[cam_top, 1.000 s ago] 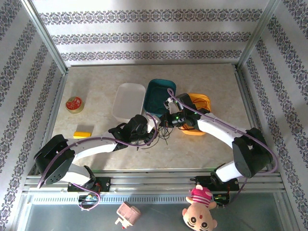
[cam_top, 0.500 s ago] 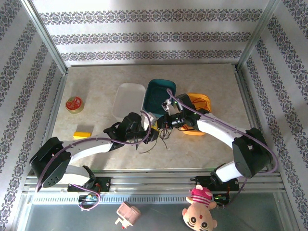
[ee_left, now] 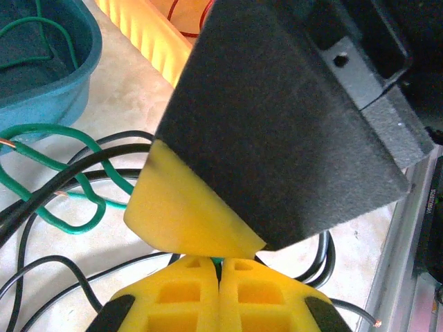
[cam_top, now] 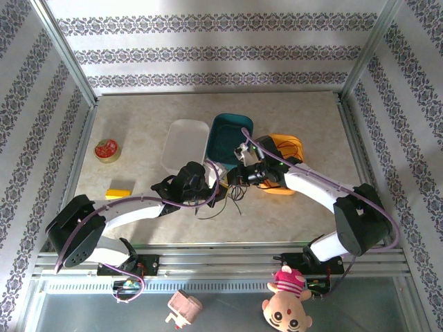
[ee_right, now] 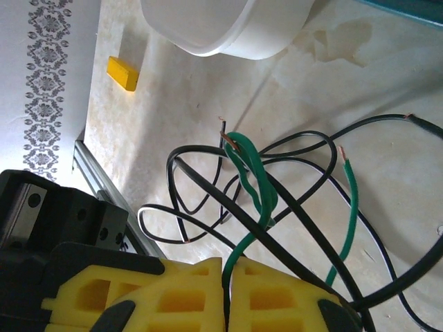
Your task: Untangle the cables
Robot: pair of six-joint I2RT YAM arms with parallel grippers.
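My left arm [cam_top: 131, 207] lay low over the table [cam_top: 138, 117], stretched from its base at the near left toward the middle. Its left gripper [cam_top: 217, 192] pointed right, just below the white tub [cam_top: 185, 142]. The cables [cam_top: 234, 195], a loose snarl of black and green strands, lay on the table below the teal tub [cam_top: 228, 135], between and under the two tools. My right arm [cam_top: 311, 183] came in from the near right and bent leftward across the orange tub [cam_top: 289, 149], so the right gripper [cam_top: 240, 181] faced the left one and nearly met it. From above, both tips were too small and too crowded by the wrists to read. In the left wrist view a big black-and-yellow shape [ee_left: 277, 138] close to the lens covered much of the tangle, and I could not tell for sure what it was. A red strand [ee_left: 190, 17] in the orange tub was cut off at the top edge. My left tool was clenched, its yellow fingers [ee_left: 187, 297] pressed flush, with a sliver of green at their seam, so a green strand seemed nipped there. My right tool was clamped too, its fingers [ee_right: 173, 294] together, and the green cable [ee_right: 263, 197] ran down into their seam while black strands crossed over one finger.
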